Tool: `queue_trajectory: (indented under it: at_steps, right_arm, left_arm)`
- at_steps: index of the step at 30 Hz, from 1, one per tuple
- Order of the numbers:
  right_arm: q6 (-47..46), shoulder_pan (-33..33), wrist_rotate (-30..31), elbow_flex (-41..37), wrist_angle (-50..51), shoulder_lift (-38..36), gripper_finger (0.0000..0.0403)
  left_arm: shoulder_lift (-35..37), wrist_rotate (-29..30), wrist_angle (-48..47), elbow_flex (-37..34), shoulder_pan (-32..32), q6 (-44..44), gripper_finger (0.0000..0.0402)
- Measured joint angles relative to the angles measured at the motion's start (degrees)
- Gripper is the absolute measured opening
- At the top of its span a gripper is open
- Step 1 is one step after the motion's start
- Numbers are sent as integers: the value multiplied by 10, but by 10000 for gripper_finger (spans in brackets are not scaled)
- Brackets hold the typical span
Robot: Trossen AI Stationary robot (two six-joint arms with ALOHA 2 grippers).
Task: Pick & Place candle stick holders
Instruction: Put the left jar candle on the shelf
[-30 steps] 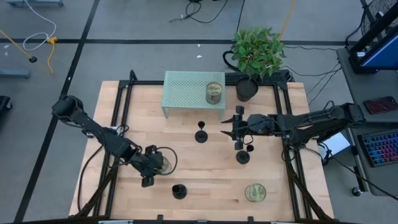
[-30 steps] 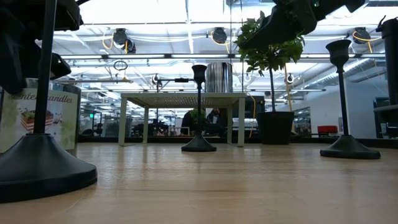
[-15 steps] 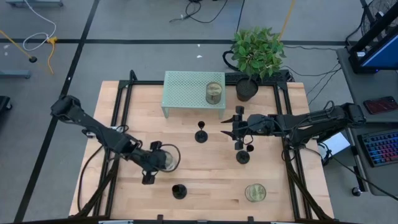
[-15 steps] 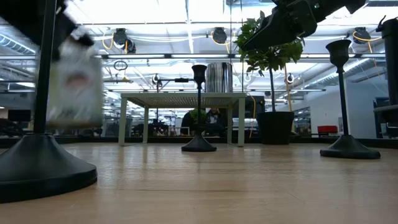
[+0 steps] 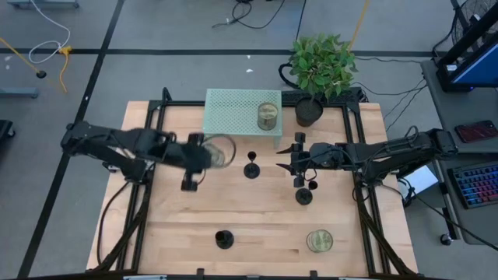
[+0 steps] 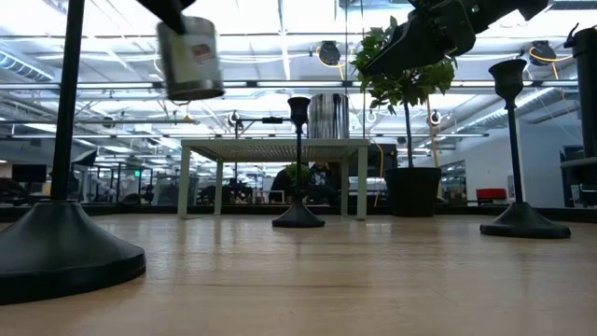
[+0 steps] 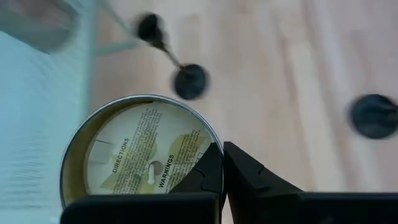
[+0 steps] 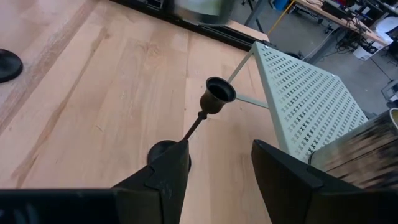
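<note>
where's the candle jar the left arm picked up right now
In the high view the candle jar is held off the table in the left pincer, at the front left corner of the green mesh riser, left of the middle candlestick.

From up top I see the perforated shelf (image 5: 242,114) at the back middle of the table (image 5: 342,233), a candle jar (image 5: 268,116) standing on its right end, and the plant pot (image 5: 308,111) just right of it. One candlestick (image 5: 251,166) stands in front of the shelf, a second (image 5: 303,193) to its right and nearer me, a third (image 5: 224,238) near the front edge. Another jar (image 5: 318,239) sits front right. A third jar (image 5: 218,152) hangs above the table left of the first candlestick.
</note>
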State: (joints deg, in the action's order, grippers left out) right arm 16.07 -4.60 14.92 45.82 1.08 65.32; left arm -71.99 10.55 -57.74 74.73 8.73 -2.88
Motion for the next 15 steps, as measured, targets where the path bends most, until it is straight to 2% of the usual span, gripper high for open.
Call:
queue_trajectory:
  at_steps: [3,6,11,15]
  right_arm:
    - [-2,0,0,0,0,0,169]
    - [-2,0,0,0,0,0,169]
    - [-2,0,0,0,0,1,169]
    - [-2,0,-1,0,1,1,169]
  left_arm:
    - [-1,-5,52,2,-61,-88,4]
    - [-3,-53,106,3,-127,-157,4]
    - [-41,-131,173,3,-219,-213,4]
    - [-82,-128,159,16,-264,-238,4]
